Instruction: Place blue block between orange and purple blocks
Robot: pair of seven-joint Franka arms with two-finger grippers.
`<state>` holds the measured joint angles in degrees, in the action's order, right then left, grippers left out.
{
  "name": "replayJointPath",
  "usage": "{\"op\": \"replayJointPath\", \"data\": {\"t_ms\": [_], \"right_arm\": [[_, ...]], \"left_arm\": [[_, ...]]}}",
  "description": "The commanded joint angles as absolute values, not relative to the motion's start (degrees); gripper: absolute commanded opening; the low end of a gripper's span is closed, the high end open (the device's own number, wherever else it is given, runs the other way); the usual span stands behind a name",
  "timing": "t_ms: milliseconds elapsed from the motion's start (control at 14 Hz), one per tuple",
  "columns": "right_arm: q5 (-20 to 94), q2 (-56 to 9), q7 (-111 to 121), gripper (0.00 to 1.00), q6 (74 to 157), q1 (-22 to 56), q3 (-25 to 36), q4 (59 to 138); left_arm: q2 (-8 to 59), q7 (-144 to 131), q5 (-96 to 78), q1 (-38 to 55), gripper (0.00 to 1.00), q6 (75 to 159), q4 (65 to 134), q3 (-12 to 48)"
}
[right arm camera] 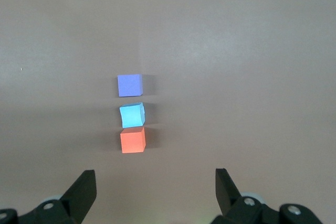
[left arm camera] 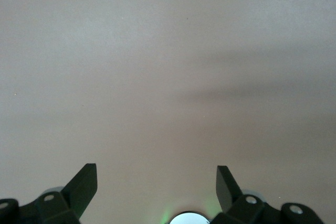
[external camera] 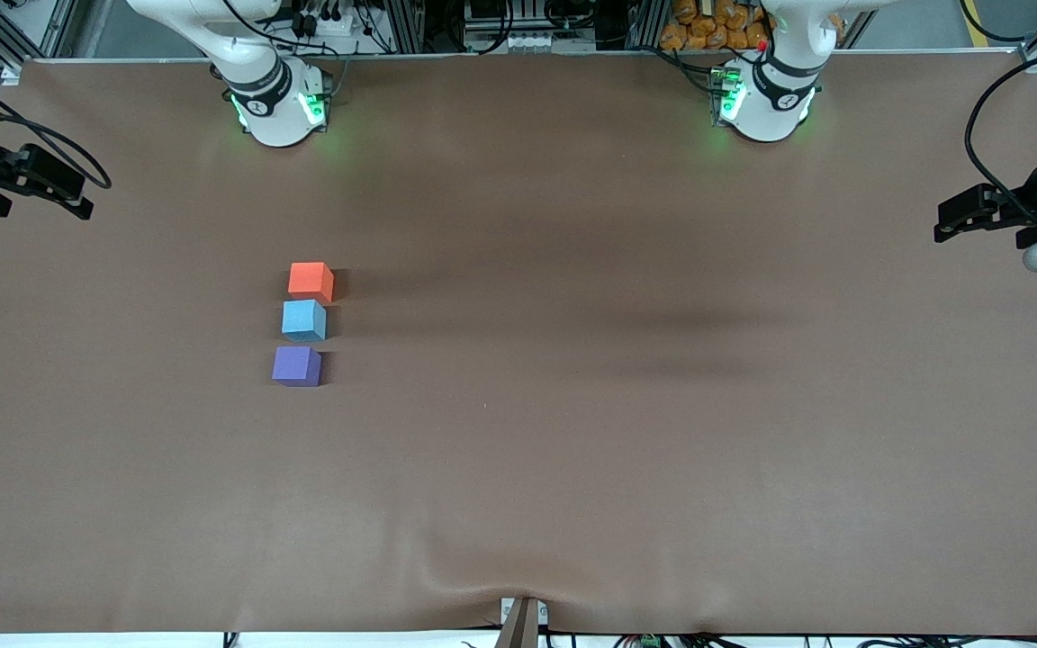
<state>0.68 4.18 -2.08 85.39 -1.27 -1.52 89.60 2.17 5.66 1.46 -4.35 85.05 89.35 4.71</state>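
Note:
The light sky-blue block [external camera: 304,320] sits on the table in a row between the orange block [external camera: 311,280], which lies farther from the front camera, and the purple block [external camera: 296,366], which lies nearer. The row lies toward the right arm's end. The right wrist view shows the same row: purple [right arm camera: 129,85], blue [right arm camera: 132,115], orange [right arm camera: 133,140]. My right gripper [right arm camera: 156,182] is open and empty, held high at that end of the table [external camera: 41,184]. My left gripper [left arm camera: 156,182] is open and empty over bare table at the left arm's end [external camera: 969,214].
The brown table cover [external camera: 572,450] is wrinkled at its front edge near a small mount [external camera: 521,621]. The two arm bases [external camera: 280,103] [external camera: 766,99] stand along the edge farthest from the front camera.

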Motion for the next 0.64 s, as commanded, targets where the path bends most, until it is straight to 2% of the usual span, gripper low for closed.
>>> {"op": "replayJointPath", "data": {"t_ms": [0,571], "right_arm": [[0.09,3.60,0.79,1.00,84.73,-3.08,-2.90,88.15],[0.09,3.60,0.53,1.00,84.02,-3.34,-4.13,88.15]], "left_arm": [[1.41,6.68,2.46,-4.22,1.00,84.90,89.91,4.83],[1.41,6.51,2.46,-4.13,1.00,84.90,89.82,4.92]]}}
